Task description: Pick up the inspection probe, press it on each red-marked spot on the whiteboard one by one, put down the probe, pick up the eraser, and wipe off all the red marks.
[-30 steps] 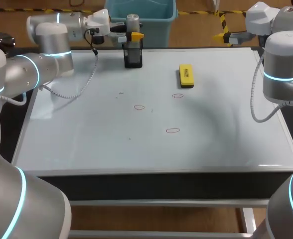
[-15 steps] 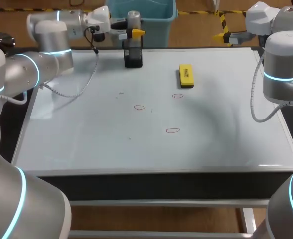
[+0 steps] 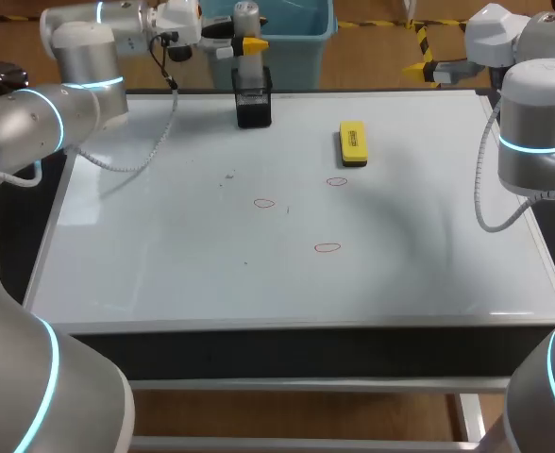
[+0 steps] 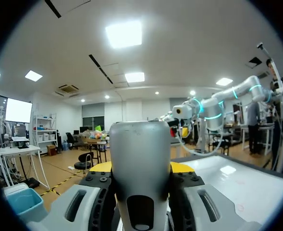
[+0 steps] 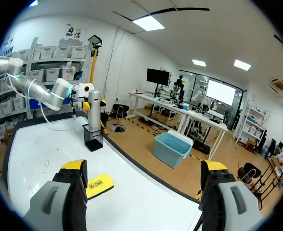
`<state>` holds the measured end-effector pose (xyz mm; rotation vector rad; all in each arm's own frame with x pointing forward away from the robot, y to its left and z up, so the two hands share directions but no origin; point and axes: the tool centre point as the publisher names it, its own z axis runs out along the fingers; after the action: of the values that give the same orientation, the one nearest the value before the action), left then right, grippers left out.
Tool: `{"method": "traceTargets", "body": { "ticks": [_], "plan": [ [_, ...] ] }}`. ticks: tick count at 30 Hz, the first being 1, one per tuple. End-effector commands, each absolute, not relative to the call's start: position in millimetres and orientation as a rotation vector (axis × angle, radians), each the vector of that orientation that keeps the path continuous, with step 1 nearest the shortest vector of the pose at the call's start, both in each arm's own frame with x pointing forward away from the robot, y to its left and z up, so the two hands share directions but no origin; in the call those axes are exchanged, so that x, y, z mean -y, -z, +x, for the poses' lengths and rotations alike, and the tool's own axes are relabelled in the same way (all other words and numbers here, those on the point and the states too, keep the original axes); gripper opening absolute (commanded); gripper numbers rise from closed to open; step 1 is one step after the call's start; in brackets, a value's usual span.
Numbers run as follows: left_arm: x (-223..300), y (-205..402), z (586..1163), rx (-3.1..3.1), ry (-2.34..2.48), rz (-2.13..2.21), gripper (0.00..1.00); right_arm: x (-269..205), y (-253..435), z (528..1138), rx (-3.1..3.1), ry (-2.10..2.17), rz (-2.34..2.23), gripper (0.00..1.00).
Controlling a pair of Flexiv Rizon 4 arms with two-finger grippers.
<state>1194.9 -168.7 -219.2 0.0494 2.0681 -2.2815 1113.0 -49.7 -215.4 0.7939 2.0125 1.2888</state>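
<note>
The grey cylindrical probe (image 3: 247,33) stands upright at the back of the whiteboard (image 3: 164,255), its lower end at the mouth of the black holder (image 3: 253,102). My left gripper (image 3: 243,44) is shut on the probe (image 4: 139,163), one yellow fingertip (image 4: 100,167) on each side. Three small red marks (image 3: 264,203) (image 3: 337,181) (image 3: 327,248) lie mid-board. The yellow eraser (image 3: 352,143) lies right of the holder. My right gripper (image 5: 144,169) hangs open and empty beyond the board's right rear corner, facing the eraser (image 5: 96,185) and the probe (image 5: 94,113).
A teal bin (image 3: 268,38) stands just behind the board's back edge, behind the holder. My right arm (image 3: 537,132) rises over the board's right edge. The left arm's cable (image 3: 155,142) hangs above the board's left rear part.
My left gripper has risen with the probe, drawing it up out of the black holder. The right arm, eraser and marks have not moved.
</note>
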Motion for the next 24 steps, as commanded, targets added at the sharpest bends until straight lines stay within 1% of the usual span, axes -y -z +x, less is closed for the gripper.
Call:
{"method": "traceTargets", "body": {
  "ticks": [1,8,16,24],
  "plan": [
    [164.0,193.9,1173.0,-2.086,2.177,-0.034,0.0,49.7,215.6,1113.3,-2.013,-1.289,0.794,1.0],
    [161.0,170.1,1163.7,-2.115,2.153,-0.081,0.0,49.7,215.6,1113.3,-2.013,-1.289,0.794,1.0],
    [143.4,150.3,1147.5,-2.14,2.11,-0.166,0.0,49.7,215.6,1113.3,-2.013,-1.289,0.794,1.0],
    [114.6,162.5,1130.0,-2.101,2.043,-0.289,0.0,49.7,215.6,1113.3,-2.013,-1.289,0.794,1.0]
  ]
}}
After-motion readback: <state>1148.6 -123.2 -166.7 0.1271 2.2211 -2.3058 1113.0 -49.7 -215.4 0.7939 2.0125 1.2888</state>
